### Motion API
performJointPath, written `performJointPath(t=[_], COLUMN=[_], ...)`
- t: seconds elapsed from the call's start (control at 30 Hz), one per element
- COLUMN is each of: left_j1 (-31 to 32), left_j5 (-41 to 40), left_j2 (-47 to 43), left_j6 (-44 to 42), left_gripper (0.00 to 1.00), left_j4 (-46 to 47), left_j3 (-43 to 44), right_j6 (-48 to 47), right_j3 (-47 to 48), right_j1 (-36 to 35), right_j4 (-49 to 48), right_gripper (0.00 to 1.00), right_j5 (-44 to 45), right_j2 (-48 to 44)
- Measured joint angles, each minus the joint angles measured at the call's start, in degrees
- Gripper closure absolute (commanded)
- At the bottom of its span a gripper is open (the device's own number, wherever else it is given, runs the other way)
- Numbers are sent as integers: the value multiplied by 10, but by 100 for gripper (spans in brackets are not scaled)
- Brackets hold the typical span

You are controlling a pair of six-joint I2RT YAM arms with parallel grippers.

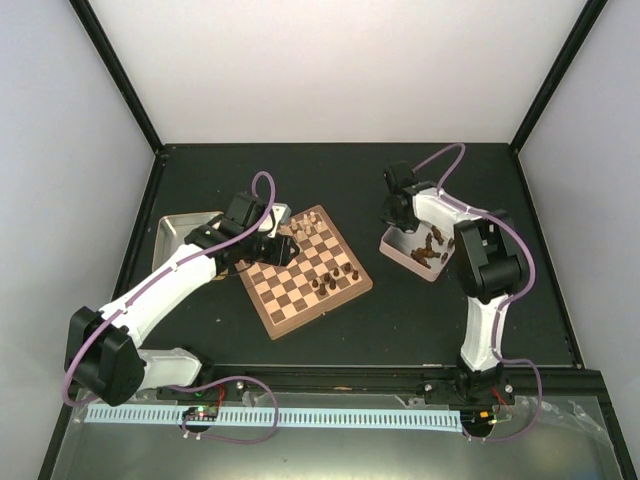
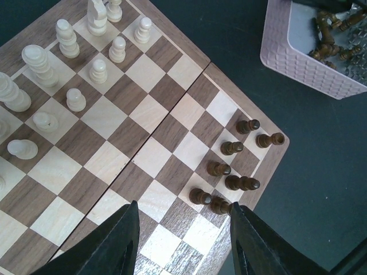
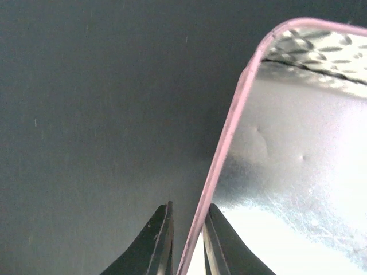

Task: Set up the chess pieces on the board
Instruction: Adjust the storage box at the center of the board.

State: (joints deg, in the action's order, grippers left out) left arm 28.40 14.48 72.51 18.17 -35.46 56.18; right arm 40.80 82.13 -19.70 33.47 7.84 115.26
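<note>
the left gripper (image 2: 184, 206) hangs spread and empty over the board (image 2: 143, 154), beside dark chess pieces (image 2: 232, 148) at its corner. right of the board, the right gripper (image 3: 189, 205) pinches a pink tin (image 3: 241, 86) by its rim.

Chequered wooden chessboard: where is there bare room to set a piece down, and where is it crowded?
Bare: the middle squares of the chequered wooden chessboard, between the pale cream pieces and the dark brown pieces. Crowded: both those clusters.
</note>
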Motion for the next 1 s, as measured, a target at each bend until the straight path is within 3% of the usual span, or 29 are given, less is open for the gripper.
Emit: performJointPath(t=[0.6, 1.0], left_j1=[-2, -2], left_j5=[9, 10], left_j2=[4, 3], left_j6=[0, 0], left_gripper=[55, 54], left_j4=[5, 6], left_j3=[-4, -4], right_j6=[-107, -74], right_j3=[-210, -239], right_j1=[-149, -156], right_j4=[-34, -8], right_gripper=[87, 66], right_j5=[-65, -59], right_j2=[-129, -223])
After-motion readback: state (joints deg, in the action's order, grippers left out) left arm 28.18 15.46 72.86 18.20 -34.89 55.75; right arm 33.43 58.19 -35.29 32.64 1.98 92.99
